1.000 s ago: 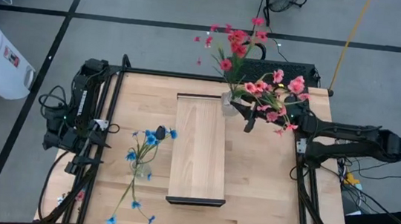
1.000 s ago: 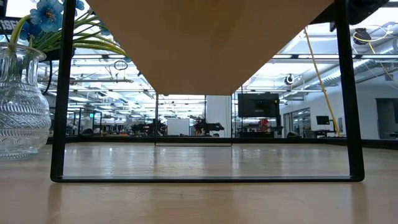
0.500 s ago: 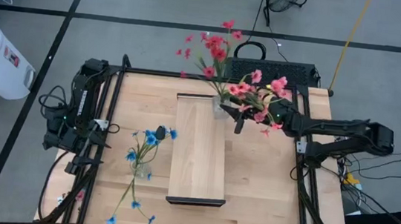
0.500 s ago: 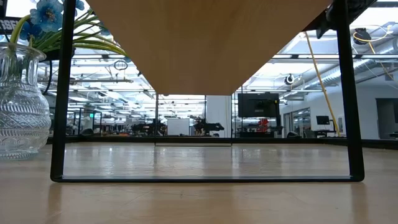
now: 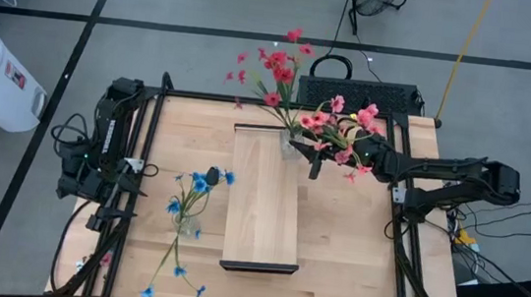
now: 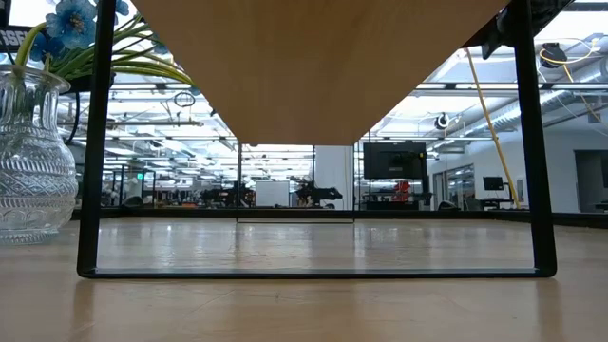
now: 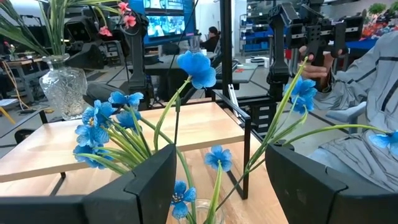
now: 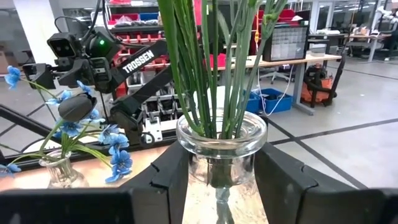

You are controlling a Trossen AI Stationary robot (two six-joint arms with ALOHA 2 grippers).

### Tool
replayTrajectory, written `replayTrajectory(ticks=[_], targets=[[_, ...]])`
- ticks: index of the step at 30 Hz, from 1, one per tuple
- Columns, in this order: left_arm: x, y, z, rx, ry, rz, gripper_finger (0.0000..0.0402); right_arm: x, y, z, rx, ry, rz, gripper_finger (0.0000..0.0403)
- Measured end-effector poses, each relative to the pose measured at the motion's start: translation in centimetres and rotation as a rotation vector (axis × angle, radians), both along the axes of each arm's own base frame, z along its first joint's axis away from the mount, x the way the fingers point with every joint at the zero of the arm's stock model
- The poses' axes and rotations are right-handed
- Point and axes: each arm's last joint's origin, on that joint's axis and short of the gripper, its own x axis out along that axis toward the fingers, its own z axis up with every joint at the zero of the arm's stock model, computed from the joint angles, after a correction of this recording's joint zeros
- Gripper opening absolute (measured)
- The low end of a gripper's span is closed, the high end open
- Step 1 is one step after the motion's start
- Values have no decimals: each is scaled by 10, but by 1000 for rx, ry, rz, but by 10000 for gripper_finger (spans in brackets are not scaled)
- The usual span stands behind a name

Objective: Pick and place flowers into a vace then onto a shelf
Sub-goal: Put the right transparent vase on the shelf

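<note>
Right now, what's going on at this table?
The right gripper has its jaws shut on a glass vase of red-pink flowers, holding it at the far end of the shelf. A second glass vase with blue flowers stands on the table to the shelf's left, in front of the left gripper, which waits there with jaws open.

Right tool [image 5: 315, 162] closed at arm's reach; left arm folded back.

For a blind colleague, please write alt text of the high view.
Seen from above, the right gripper holds a glass vase of red-pink flowers at the far end of the shelf. A second vase of blue flowers stands on the table near the idle left arm.
</note>
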Motion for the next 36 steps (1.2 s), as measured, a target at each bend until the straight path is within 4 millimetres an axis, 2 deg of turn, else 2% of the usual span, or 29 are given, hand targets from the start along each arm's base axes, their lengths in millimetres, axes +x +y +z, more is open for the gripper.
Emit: replayTrajectory(ticks=[12,24,36], targets=[[0,0,0,0,0,0,250,0,0,0,-9,5,1,143],[0,0,0,0,0,0,250,15,-5,-16,-28,7,-32,147],[0,0,0,0,0,0,250,16,-6,-18,-30,11,-82,148]])
